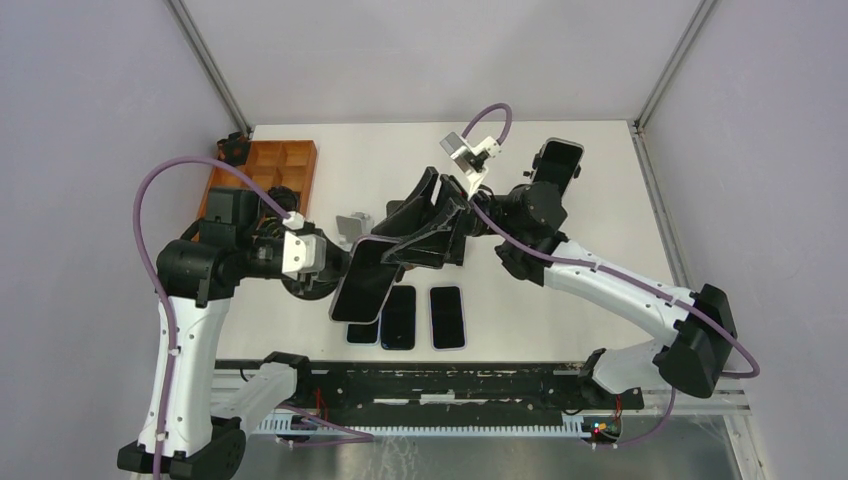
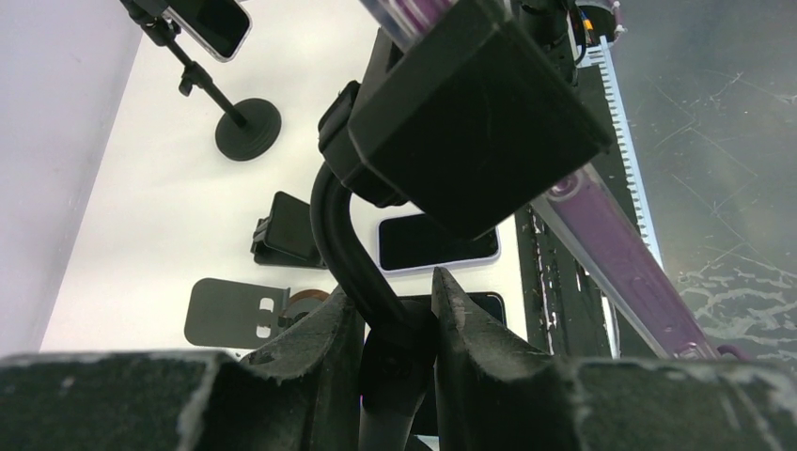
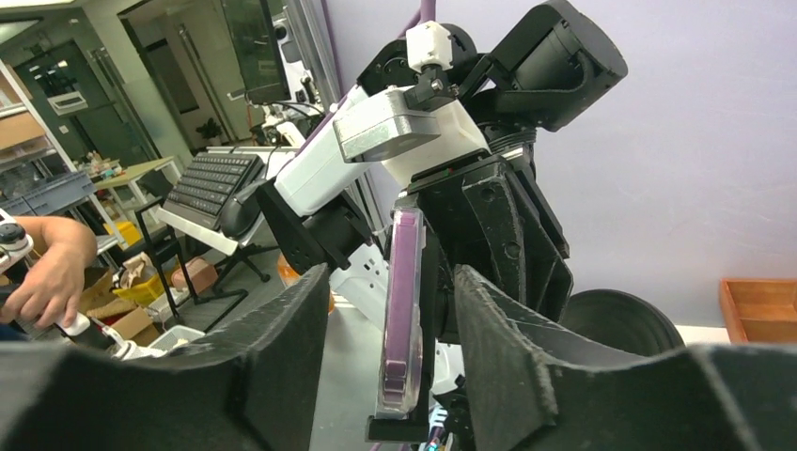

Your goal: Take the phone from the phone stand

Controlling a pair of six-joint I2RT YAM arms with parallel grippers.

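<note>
The left gripper (image 2: 393,315) is clamped tight on the curved neck of the phone stand (image 2: 470,122), whose cradle holds the purple-cased phone (image 3: 404,301). The right gripper (image 3: 390,282) stands open, astride the phone's edge. I'd close it squarely on the phone alone, clear of the cradle, then draw straight out, with no twisting

From above, the phone (image 1: 362,280) covers most of a dark handset (image 1: 363,335) lying under it. In the left wrist view the phone's purple edge is cut off at the top, the phone stand (image 2: 338,225) neck stays visible between the left gripper's fingers below its grip, and another mounted handset (image 2: 214,21) is cropped at the top. Whether the right gripper (image 3: 393,282) touches the phone cannot be told
</note>
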